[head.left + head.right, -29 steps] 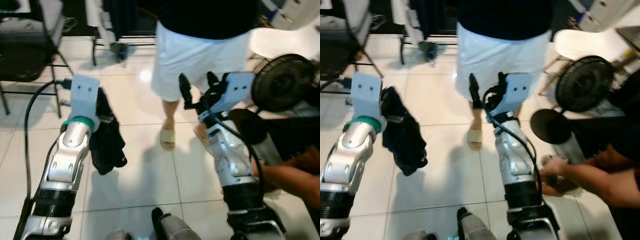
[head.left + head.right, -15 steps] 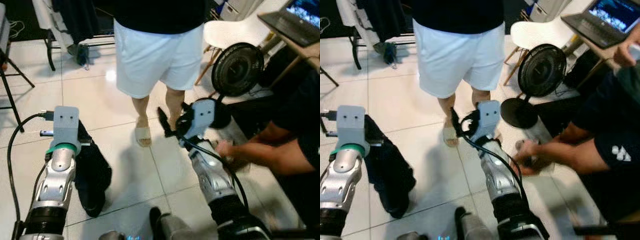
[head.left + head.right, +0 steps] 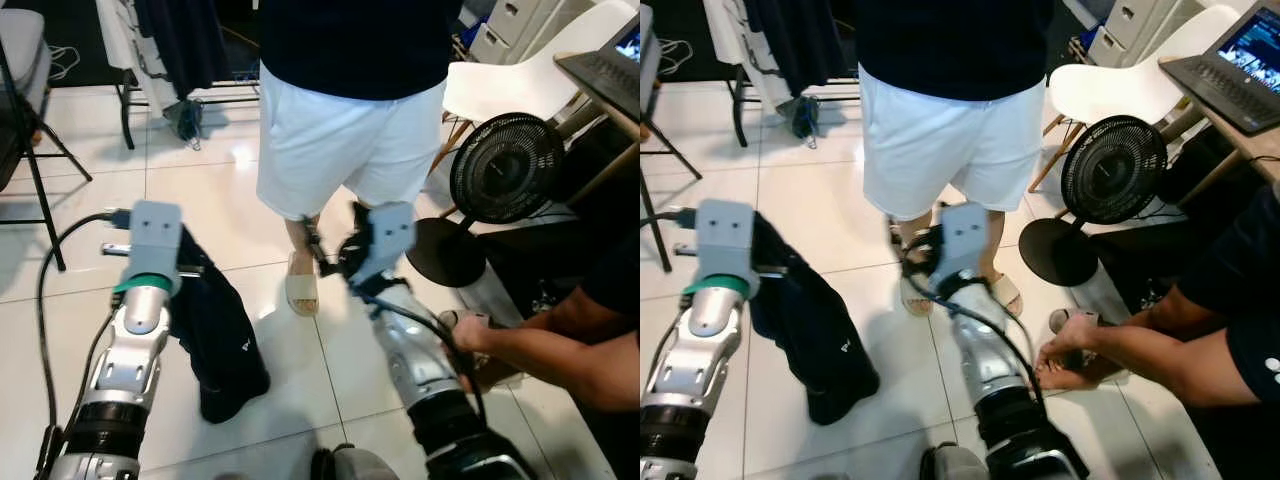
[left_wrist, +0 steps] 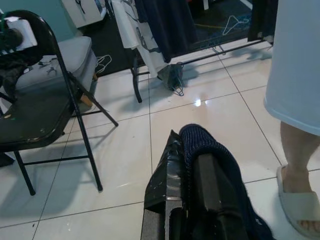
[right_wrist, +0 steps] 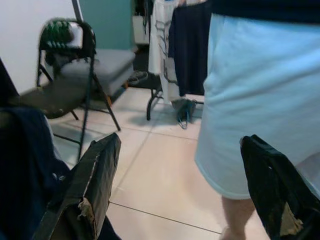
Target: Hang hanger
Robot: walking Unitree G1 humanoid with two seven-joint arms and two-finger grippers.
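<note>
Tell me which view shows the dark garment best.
The right eye view: the garment hangs in full from the left gripper, clear of the floor. The left eye view shows nearly the same. The left wrist view has just the bunched cloth between the fingers; the right wrist view catches one edge.

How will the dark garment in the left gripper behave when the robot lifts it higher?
The dark garment probably stays floppy: it hangs in loose folds below the left gripper. It looks light, and its lower end should stay clear of the tiled floor.

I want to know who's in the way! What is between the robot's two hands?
Between the left gripper, shut on the dark garment, and the open right gripper stands a person; their sandalled foot shows in the left eye view.
</note>
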